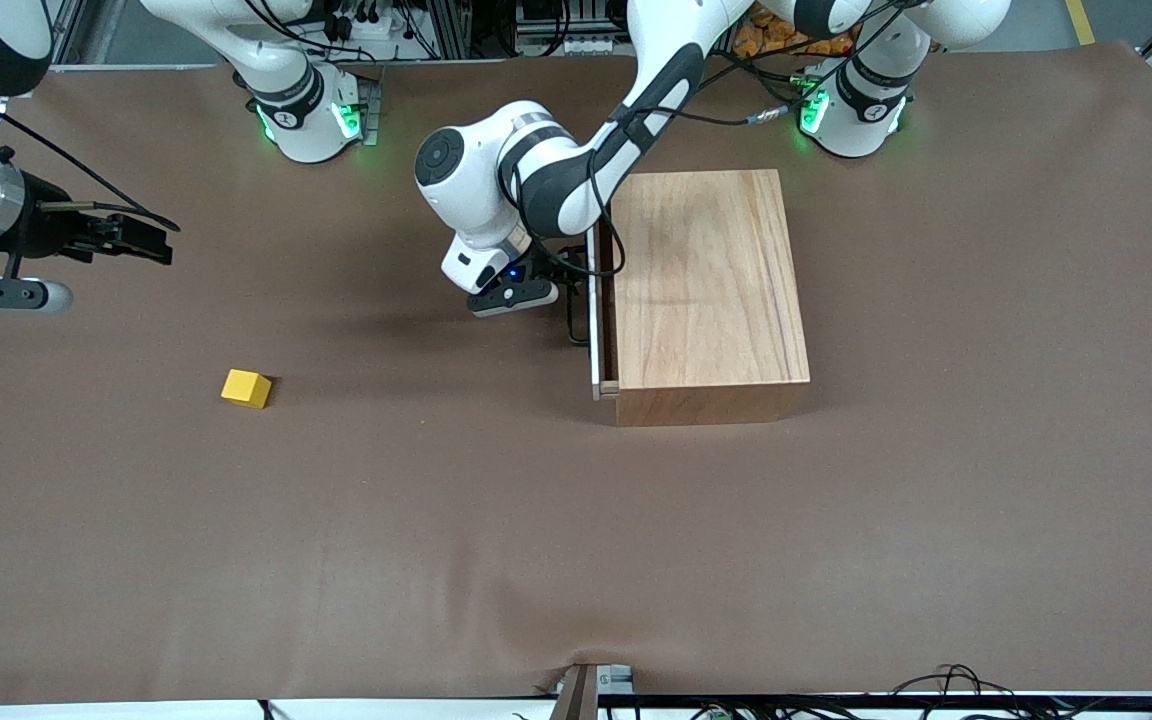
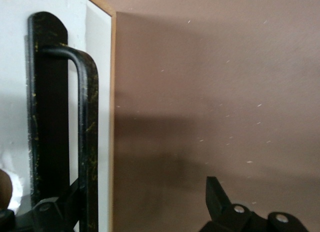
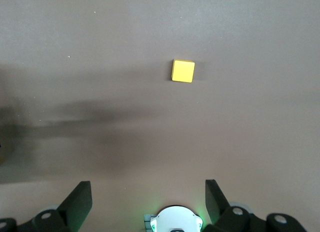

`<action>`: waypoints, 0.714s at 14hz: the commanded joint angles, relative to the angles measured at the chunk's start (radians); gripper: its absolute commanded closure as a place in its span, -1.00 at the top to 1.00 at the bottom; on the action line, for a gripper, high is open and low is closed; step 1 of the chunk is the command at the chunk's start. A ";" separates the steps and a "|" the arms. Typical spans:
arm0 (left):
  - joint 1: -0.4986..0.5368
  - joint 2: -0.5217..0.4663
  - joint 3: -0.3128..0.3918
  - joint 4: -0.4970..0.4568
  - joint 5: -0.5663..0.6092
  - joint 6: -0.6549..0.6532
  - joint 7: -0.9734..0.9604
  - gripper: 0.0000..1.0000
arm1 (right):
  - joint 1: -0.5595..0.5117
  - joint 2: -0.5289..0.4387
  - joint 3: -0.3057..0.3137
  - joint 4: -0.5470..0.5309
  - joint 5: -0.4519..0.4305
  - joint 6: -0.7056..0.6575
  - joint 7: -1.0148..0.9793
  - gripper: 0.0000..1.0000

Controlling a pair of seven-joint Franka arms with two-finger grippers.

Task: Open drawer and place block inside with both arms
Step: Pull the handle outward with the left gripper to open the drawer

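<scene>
The left gripper (image 1: 561, 265) is spread around the drawer (image 1: 596, 300) handle (image 2: 82, 122); the right gripper (image 1: 151, 240) hangs spread over the table (image 1: 576, 550), the block (image 1: 246, 388) at its five o'clock.

The drawer (image 1: 597, 300) of the light-wood box (image 1: 706, 290) stands slightly pulled out, its white-edged front and black handle (image 2: 85, 137) facing the right arm's end. The small yellow block (image 1: 246, 388) lies on the table, well apart from it, toward that end.

table: brown cloth (image 1: 576, 560) | edges: cables (image 1: 946, 685), metal framing (image 1: 476, 25)
</scene>
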 commanded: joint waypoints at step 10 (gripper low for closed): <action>-0.008 0.006 -0.031 0.021 -0.045 0.104 -0.045 1.00 | -0.021 -0.020 0.007 -0.019 -0.013 -0.007 0.002 1.00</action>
